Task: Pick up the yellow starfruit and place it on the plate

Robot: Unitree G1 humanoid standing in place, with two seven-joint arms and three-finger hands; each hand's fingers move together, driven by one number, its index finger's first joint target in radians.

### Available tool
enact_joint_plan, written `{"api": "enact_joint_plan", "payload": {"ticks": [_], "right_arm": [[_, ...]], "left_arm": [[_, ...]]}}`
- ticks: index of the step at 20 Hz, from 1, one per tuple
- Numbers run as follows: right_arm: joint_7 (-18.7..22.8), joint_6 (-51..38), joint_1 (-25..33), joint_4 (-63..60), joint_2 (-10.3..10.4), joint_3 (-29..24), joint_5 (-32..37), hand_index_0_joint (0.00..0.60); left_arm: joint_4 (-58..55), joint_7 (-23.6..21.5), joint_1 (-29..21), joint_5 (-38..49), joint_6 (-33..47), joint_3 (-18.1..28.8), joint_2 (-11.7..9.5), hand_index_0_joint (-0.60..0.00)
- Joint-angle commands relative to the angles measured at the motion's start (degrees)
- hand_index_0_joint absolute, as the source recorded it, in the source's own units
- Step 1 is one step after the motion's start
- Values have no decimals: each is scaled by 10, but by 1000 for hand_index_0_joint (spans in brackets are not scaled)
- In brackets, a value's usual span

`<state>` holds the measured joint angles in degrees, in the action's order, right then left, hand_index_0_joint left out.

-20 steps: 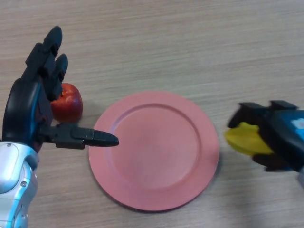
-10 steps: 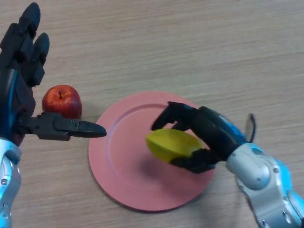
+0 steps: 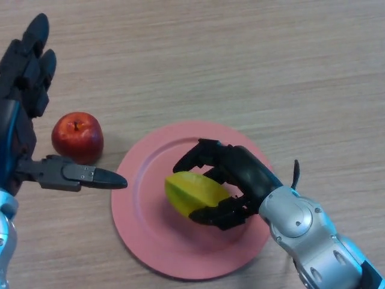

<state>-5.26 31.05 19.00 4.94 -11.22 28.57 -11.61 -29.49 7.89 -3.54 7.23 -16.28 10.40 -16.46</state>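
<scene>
Two hands are showing in the head view, and a fair bit is getting cut off: the left hand is running off the left edge, so only its straight fingers pointing up and its thumb sticking out to the right are visible, and the right forearm is dropping out of the bottom right corner. The right hand is covering part of the yellow starfruit, so I can't tell whether the fruit is actually touching the pink plate or hanging just over it. What's clear is that the right hand is curling its fingers over the top of the starfruit and its thumb under the near side, gripping it over the middle of the plate. The red apple is sitting on the wooden table just left of the plate, right beside the left hand, which is spread open and holding nothing
</scene>
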Motion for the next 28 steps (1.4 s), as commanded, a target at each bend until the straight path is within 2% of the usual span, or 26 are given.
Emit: {"api": "enact_joint_plan", "payload": {"ticks": [1, 2, 3, 4, 7, 9, 13, 14, 16, 19, 21, 22, 24, 26, 28], "right_arm": [[40, -81, 33, 19, 3, -26, -22, 300], [42, -92, 36, 11, 3, -25, -24, 149], [37, -99, 38, 9, 3, -26, -24, 49], [29, -101, 39, 11, 3, -30, -23, 0], [20, -112, 47, 5, 3, -47, -34, 0], [-9, -127, 46, 8, 3, -76, -59, 0], [-82, -146, 38, 53, 3, -171, -81, 0], [-107, -141, 30, 75, 3, -201, -84, 0], [-122, -134, 20, 112, 0, -253, -53, 0], [-114, -124, 0, 163, -21, -297, 32, 0], [-103, -81, -24, 217, -32, -319, 102, 0], [-92, -64, -41, 248, -40, -330, 143, 0], [-74, -50, -58, 292, -48, -344, 188, 0], [-52, -70, -70, 305, -50, -350, 212, 0], [-52, -114, -89, 301, -51, -350, 210, 0]], "left_arm": [[-30, 2, -17, -16, 88, 33, -19, 0], [-31, 4, -19, -16, 81, 31, -18, 0], [-31, 7, -20, -14, 72, 30, -18, 0], [-30, 15, -18, -11, 65, 24, -17, 0], [-44, 39, -8, -15, 60, 13, -13, 0], [-46, 43, -10, -16, 72, 12, -10, 0], [-19, 42, -25, -24, 85, 5, -11, 0], [-14, 42, -34, -25, 82, 7, -16, 0], [-4, 42, -45, -27, 88, 7, -20, 0], [11, 32, -55, -15, 102, 10, -21, 0], [12, 17, -45, -18, 105, 3, -16, 0], [-1, 19, -33, -16, 82, -2, -13, 0], [-10, 17, -24, -31, 78, -10, -6, 0], [-31, 26, -10, -32, 56, -10, -3, 0], [-47, 38, 11, -43, 41, -11, 3, 0]]}}
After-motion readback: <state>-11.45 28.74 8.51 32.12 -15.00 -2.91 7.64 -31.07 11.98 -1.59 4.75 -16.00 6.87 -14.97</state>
